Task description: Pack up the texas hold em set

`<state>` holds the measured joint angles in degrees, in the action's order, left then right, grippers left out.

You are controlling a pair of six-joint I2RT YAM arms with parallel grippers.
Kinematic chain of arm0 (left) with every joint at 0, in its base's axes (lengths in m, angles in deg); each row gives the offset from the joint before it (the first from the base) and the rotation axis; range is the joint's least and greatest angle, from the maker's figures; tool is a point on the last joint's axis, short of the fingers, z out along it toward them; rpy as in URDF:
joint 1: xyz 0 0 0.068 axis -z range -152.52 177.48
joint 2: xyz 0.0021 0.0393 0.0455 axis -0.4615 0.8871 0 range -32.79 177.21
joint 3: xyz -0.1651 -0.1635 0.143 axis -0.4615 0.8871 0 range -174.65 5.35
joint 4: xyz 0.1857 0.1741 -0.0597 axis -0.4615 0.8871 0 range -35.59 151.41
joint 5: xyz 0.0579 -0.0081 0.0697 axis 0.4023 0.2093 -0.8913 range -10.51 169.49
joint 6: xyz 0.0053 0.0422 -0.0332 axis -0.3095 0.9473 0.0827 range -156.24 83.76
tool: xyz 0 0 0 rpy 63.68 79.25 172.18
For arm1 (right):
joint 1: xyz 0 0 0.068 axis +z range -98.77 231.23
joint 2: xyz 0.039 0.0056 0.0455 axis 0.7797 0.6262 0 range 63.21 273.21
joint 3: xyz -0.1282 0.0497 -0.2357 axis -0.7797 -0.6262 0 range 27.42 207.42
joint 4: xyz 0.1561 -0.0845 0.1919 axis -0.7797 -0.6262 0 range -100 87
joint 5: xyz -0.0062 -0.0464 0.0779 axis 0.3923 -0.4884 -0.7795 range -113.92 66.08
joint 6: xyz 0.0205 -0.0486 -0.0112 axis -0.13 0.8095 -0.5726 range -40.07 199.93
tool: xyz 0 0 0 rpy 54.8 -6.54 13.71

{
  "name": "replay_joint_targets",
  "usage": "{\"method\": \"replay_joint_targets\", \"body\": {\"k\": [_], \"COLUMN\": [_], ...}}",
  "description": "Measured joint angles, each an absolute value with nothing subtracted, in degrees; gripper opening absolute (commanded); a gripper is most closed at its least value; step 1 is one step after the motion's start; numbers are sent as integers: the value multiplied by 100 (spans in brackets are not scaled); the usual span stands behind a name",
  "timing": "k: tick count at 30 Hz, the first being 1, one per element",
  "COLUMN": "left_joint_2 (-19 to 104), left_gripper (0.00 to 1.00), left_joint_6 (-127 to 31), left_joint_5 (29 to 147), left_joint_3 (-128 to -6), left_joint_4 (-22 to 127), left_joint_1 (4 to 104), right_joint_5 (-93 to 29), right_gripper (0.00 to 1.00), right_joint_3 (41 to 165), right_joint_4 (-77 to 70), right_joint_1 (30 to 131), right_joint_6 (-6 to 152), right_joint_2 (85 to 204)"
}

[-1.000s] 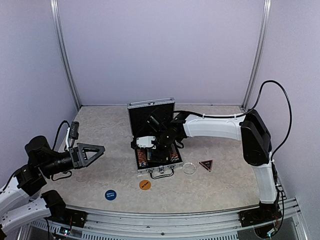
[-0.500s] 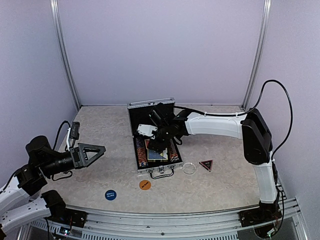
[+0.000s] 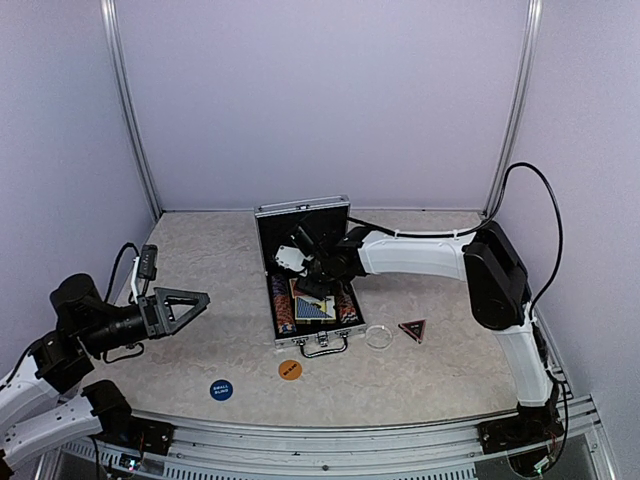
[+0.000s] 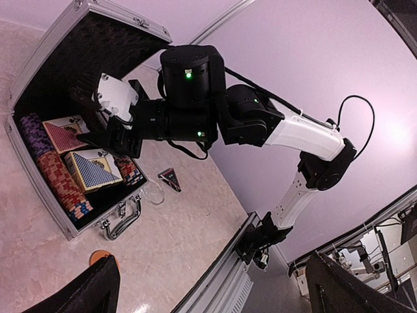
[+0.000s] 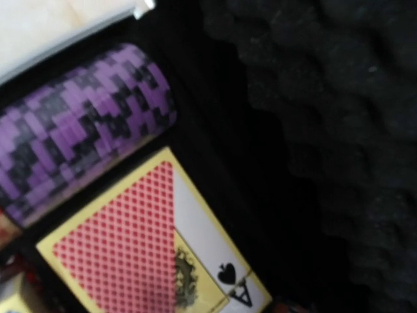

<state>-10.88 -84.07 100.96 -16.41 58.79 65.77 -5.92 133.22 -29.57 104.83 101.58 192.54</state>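
Observation:
The silver case (image 3: 272,213) stands open at mid-table, its black foam lid (image 5: 326,98) upright. Inside lie purple chips (image 5: 78,124), a red card deck (image 5: 124,254), a blue card deck (image 3: 312,308) and red chips (image 4: 62,186). My right gripper (image 3: 303,272) hovers over the back of the case near the lid; its fingers do not show clearly. On the table lie a clear disc (image 3: 378,336), a dark triangle (image 3: 412,329), an orange disc (image 3: 290,370) and a blue disc (image 3: 221,390). My left gripper (image 3: 200,300) stays open and empty, far left of the case.
The case's metal handle (image 3: 322,344) faces the near edge. A metal rail (image 3: 330,430) runs along the table's front, and purple walls close in the back and sides. A black cable (image 3: 135,262) lies beside the left arm.
The right gripper has drawn back toward the lid, uncovering the blue deck that now lies in the case. The left arm has not moved.

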Motion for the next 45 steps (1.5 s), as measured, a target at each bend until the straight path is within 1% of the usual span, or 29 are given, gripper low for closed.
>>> {"method": "replay_joint_targets", "body": {"k": [1, 4, 9, 14, 20, 26, 36, 45], "left_joint_2": [-1103, -1147, -1197, -1202, -1199, -1215, -1265, -1293], "left_gripper": [99, 99, 99, 99, 99, 99, 99, 99], "left_joint_6": [-8409, -8425, -8427, -8427, -8427, -8427, -8455, -8492], "left_joint_5": [10090, 10063, 10037, 10020, 10020, 10018, 10004, 10004], "left_joint_3": [-1639, -1619, -1608, -1599, -1573, -1567, -1492, -1466], "left_joint_4": [5881, 5888, 5951, 5962, 5964, 5977, 5995, 6001], "left_joint_1": [6577, 6577, 6577, 6577, 6577, 6577, 6577, 6577], "right_joint_5": [-562, -520, -606, -979, -1248, -1305, -2055, -1847], "right_gripper": [63, 58, 57, 57, 58, 58, 59, 59], "right_joint_3": [13359, 13433, 13446, 13446, 13472, 13472, 13560, 13569], "right_joint_4": [-2968, -3005, -3212, -3466, -3455, -3446, -3853, -4157], "right_joint_1": [10483, 10499, 10523, 10575, 10582, 10580, 10737, 10881], "right_joint_6": [10189, 10348, 10763, 11152, 11362, 11354, 10925, 10707], "right_joint_2": [19309, 19440, 19497, 19499, 19497, 19484, 19208, 19366]}}
